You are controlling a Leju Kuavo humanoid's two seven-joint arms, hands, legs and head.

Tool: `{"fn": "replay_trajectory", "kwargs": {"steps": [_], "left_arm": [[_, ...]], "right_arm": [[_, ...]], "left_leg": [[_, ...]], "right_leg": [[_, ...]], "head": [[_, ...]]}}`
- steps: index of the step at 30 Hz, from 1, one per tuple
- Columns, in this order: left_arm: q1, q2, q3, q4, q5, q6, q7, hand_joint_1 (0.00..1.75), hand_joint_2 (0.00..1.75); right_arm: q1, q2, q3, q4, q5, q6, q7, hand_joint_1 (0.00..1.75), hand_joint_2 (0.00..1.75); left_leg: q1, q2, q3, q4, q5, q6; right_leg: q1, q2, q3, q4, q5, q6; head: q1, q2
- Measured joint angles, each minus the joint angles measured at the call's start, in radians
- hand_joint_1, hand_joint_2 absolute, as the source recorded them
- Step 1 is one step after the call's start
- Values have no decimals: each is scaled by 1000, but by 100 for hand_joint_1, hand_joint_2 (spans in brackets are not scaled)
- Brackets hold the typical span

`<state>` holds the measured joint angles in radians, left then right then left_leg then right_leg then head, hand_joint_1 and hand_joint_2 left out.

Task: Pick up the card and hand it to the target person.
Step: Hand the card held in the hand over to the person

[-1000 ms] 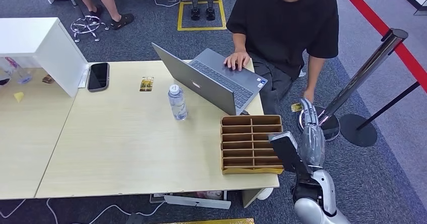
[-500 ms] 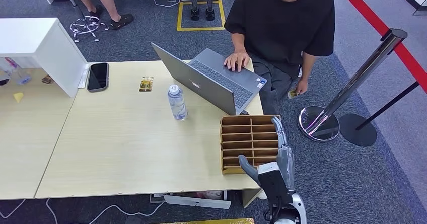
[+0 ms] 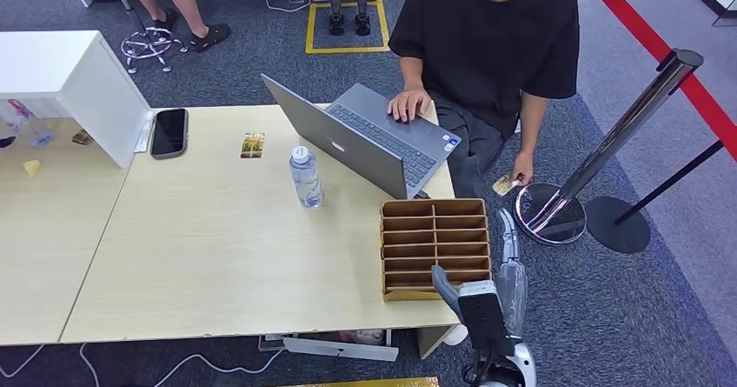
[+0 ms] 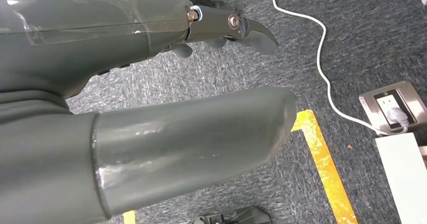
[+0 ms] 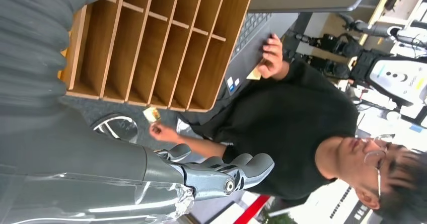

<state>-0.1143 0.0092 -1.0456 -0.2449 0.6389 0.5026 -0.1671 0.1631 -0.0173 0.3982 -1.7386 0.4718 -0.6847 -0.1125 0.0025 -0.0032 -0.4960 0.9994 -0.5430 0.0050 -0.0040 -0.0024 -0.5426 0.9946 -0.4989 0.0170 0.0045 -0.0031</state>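
A seated person [image 3: 495, 39] in a black shirt pinches a small yellowish card [image 3: 504, 183] in the hand hanging beside the table; that card [image 5: 151, 115] also shows in the right wrist view. My right hand [image 3: 508, 270] is low beside the wooden organizer [image 3: 433, 248], its fingers stretched toward the person with nothing in them, well short of the card. In the right wrist view my right hand [image 5: 221, 176] is empty too. My left hand [image 4: 151, 83] hangs over the carpet and holds nothing. A second card [image 3: 253, 145] lies on the table [image 3: 217, 256].
The person's other hand rests on an open laptop [image 3: 356, 139]. A water bottle [image 3: 305, 176] and a phone [image 3: 169, 131] stand on the table. A chrome stanchion [image 3: 608, 152] with its round base stands right of my arm. A white box [image 3: 69, 83] is at the back left.
My right arm has drawn back from the person's hand to beside the organizer. The person now holds the card, having lifted it and then lowered it again.
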Motion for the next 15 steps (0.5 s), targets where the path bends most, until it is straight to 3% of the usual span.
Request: {"fn": "replay_trajectory", "kwargs": {"steps": [15], "left_arm": [[5, 0, 0, 0, 13, 0, 4, 0, 0]], "right_arm": [[13, 35, -51, 19, 18, 0, 21, 0, 175]], "left_leg": [[0, 0, 0, 0, 0, 0]], "right_leg": [[0, 0, 0, 0, 0, 0]], "head": [[0, 0]]}}
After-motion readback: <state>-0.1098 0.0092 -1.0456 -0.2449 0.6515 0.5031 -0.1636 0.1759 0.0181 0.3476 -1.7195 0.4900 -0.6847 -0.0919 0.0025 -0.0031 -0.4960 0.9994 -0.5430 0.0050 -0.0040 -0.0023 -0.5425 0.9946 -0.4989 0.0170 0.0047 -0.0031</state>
